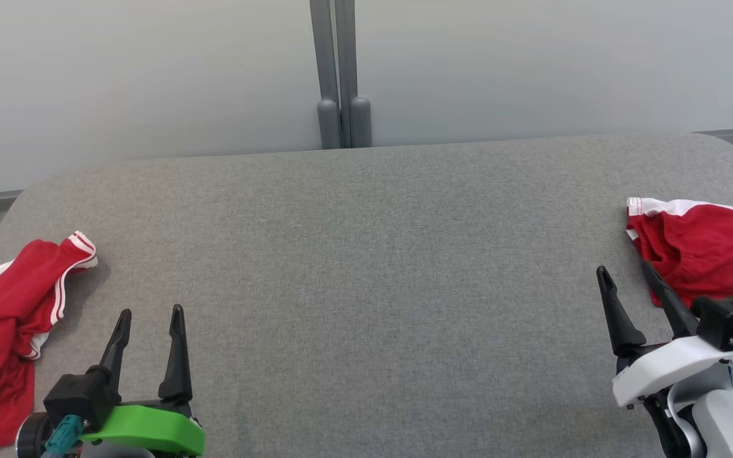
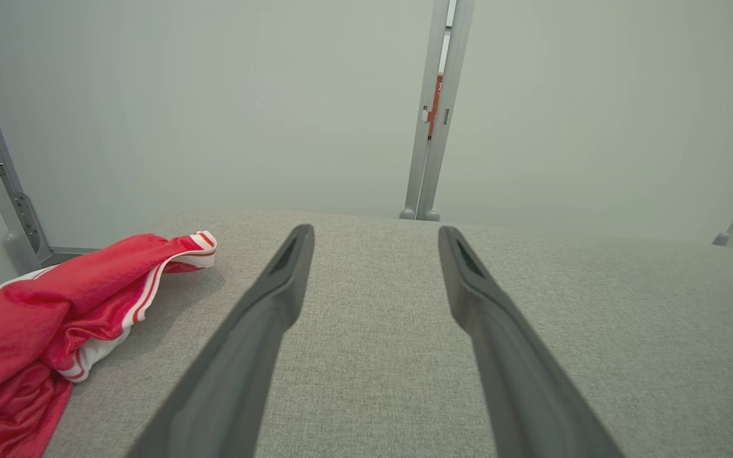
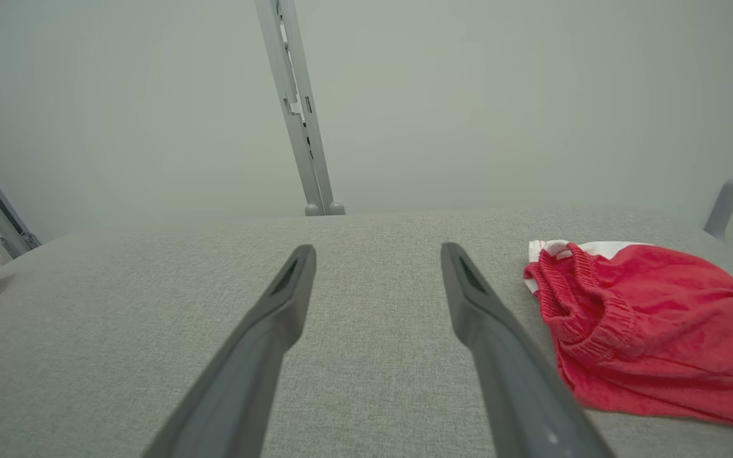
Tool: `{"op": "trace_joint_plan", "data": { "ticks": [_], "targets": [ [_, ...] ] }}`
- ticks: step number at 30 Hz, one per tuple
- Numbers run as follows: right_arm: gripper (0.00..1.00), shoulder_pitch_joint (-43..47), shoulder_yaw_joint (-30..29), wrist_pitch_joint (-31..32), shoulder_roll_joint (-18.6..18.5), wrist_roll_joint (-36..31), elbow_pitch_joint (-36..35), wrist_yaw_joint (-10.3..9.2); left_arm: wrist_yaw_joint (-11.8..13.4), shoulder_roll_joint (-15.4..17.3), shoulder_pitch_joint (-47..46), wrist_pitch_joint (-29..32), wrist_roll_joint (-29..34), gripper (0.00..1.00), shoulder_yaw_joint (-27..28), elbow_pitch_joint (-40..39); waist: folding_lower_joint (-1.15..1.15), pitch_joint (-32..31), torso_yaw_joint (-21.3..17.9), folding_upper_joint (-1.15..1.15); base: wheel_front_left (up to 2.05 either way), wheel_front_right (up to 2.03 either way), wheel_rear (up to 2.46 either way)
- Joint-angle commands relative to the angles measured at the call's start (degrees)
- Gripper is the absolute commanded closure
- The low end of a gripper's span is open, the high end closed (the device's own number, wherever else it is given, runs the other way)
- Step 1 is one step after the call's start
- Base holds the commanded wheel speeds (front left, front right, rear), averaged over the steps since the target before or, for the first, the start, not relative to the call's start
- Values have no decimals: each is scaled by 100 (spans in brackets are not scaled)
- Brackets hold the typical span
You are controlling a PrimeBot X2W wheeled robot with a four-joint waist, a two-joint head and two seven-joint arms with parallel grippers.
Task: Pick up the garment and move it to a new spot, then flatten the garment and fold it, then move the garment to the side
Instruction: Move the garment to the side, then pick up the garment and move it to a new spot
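Two red garments are being shown on the grey padded table (image 1: 366,267), and it cannot be told which one is being meant by the task. The left garment (image 1: 4,318), glossy red with white stripes, is lying crumpled at eight o'clock in the head view, near the left gripper (image 1: 151,310) and at its nine o'clock. The right garment (image 1: 704,254), a duller, towelling-like red with white trim, is lying bunched at three o'clock, just beside the right gripper (image 1: 625,268) at its two o'clock. It is not being touched.

Both claws are being held spread apart above the cloth-covered top, with nothing between the fingers.

Either piece is being judged light, limp and unbreakable: it is likely to sag and trail once lifted. The glossy fabric is being judged the more slippery. A pinch is being suggested where the cloth is doubled and thicker: the striped hem (image 1: 80,248) on the left piece, the elastic waistband (image 3: 586,318) on the right. For flattening, two well-separated edge points are being judged best, one per claw.
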Motion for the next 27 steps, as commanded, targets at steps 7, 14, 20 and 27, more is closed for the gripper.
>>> {"op": "trace_joint_plan", "data": {
  "ticks": [7, 14, 20, 27],
  "targets": [
    [0, 214, -178, -13, 161, -269, -190, -3, -52, -71, 99, -19, 144, 0, 62, -56, 0, 0, -48, 0, 0, 0, 0],
    [0, 179, -180, 18, 186, -308, -221, -2, -141, -133, 48, -20, 222, 0, 92, -4, 0, 25, -33, 0, 0, 0, 0],
    [0, 99, -143, 26, 177, -318, -229, -3, -213, -161, 4, -20, 273, 0, 133, 53, 0, 59, 17, 0, 0, 0, 0],
    [0, -125, 95, 70, 137, -272, -178, -3, -231, -158, -144, -20, 287, 0, 196, 161, 0, 141, 361, 0, 0, 0, 0]
  ]
}}
